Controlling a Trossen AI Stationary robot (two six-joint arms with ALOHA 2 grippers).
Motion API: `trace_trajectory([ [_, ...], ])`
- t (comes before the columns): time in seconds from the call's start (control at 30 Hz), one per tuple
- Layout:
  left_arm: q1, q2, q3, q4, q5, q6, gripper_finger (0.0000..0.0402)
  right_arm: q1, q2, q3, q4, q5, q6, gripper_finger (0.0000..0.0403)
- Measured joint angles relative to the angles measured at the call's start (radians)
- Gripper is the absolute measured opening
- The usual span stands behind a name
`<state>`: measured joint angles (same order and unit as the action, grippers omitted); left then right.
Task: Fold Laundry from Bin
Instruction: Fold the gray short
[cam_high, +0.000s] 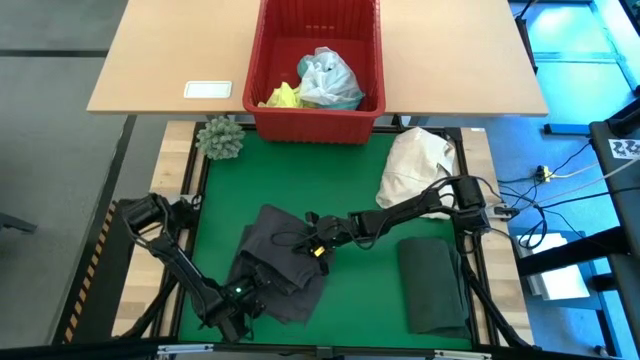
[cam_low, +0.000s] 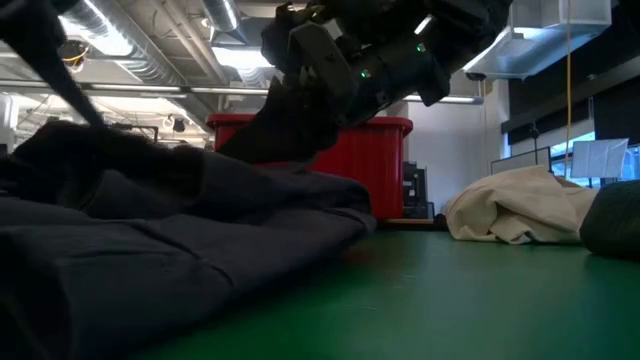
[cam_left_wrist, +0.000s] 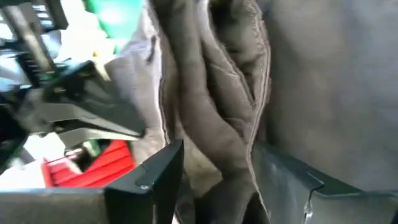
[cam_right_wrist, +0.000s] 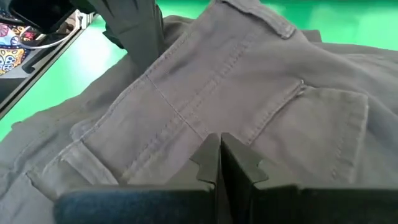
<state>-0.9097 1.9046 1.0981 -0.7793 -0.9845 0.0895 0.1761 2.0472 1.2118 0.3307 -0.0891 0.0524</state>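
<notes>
A grey garment (cam_high: 278, 258) lies crumpled on the green mat (cam_high: 360, 300), left of centre. My left gripper (cam_high: 250, 297) is at its near-left part, part open around a bunch of its folds (cam_left_wrist: 217, 124). My right gripper (cam_high: 318, 240) reaches in from the right to the garment's far-right part and is shut there (cam_right_wrist: 219, 152). The red bin (cam_high: 315, 115) stands beyond the mat's far edge with yellow (cam_high: 283, 97) and turquoise-blue (cam_high: 330, 80) laundry inside. A dark green garment (cam_high: 432, 285) lies folded on the mat at the right. My left gripper has a thick bunch of several grey folds (cam_left_wrist: 227, 165) between its two fingers (cam_left_wrist: 158, 177), which slant down along the folds. The bunch runs on beyond the fingertips, slack. My right gripper's shut fingertips (cam_right_wrist: 208, 155) meet the garment at a seamed panel (cam_right_wrist: 199, 127) beside a pocket, slanting down from the table's right. They hide whether a layer is pinched. In the low view, dark cloth (cam_low: 285, 120) slopes up to this gripper.
A cream-white cloth bundle (cam_high: 415, 165) lies at the mat's far right, close to my right arm. A green spiky ball (cam_high: 220, 137) sits at the far left corner. A white card (cam_high: 208, 90) lies on the wooden table (cam_high: 160, 60) beside the bin.
</notes>
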Motion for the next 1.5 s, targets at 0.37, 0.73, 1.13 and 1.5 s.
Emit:
trace_trajectory([
  [0.37,0.061,0.000,0.000,0.002,-0.018,-0.027,0.0187,0.000,0.000,0.000,-0.034,0.001,0.000,0.0017],
  [0.73,-0.020,0.000,0.000,0.002,-0.061,-0.009,0.0187,0.000,0.000,0.000,-0.070,0.028,0.002,0.0017],
  [1.13,0.007,0.014,0.000,0.006,0.051,-0.036,0.0187,0.000,0.000,0.000,-0.071,0.029,0.002,0.0017],
  [1.5,0.080,0.014,0.053,-0.022,0.131,-0.159,0.0192,-0.002,0.000,0.000,-0.072,0.029,0.002,0.0017],
])
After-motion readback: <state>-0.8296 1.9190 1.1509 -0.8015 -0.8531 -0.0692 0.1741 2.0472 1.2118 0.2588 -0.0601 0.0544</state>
